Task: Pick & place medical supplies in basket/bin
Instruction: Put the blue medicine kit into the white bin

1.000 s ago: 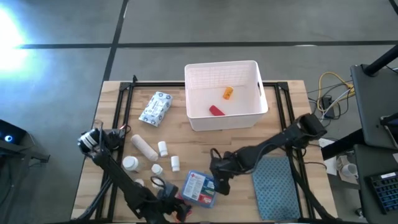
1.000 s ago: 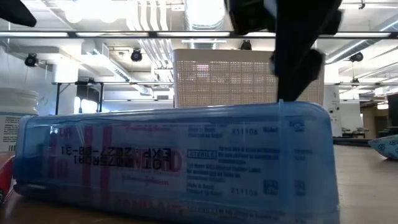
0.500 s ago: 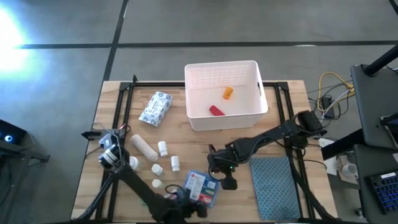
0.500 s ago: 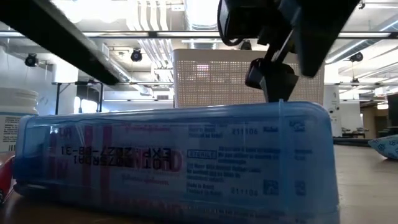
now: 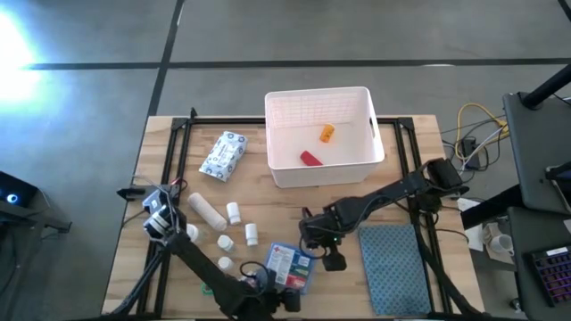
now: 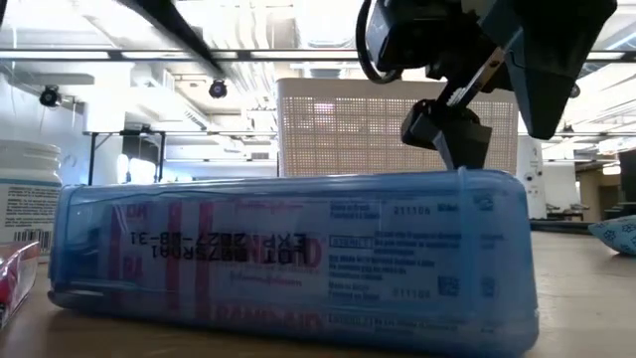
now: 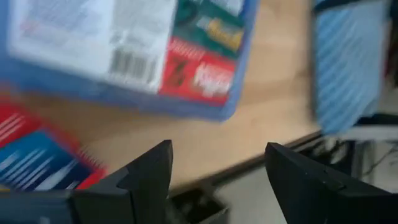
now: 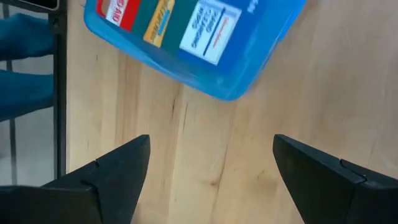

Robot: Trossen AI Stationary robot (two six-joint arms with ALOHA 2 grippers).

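Observation:
The blue first-aid box (image 5: 290,267) (image 6: 298,254) lies flat near the table's near edge. My right gripper (image 5: 323,250) (image 8: 211,140) is open, low at the box's right end, with the box's corner (image 8: 227,90) ahead of its fingers. My left gripper (image 5: 272,290) (image 7: 217,149) is open at the near edge, beside the box (image 7: 124,50) and an orange-red box (image 7: 37,152). The white basket (image 5: 370,156) stands at the far side and holds an orange item (image 5: 327,133) and a red item (image 5: 310,159). My right gripper has one finger (image 6: 447,134) standing just above the box's right top edge (image 6: 462,177) in the low view. The wrist view shows the box ahead of the open fingers, not between them. I cannot tell whether it touches.
A wipes packet (image 5: 223,154), a gauze roll (image 5: 204,209) and several white bottles, such as one (image 5: 233,212) and another (image 5: 187,234), lie left of centre. A teal-grey mat (image 5: 388,267) lies on the right. A white bottle (image 6: 25,199) stands left of the box.
My left arm has swung over the table's left part, and its gripper has moved right along the near edge toward the blue box. My right gripper has come down beside the box's right end. The box has slid and turned slightly to the right.

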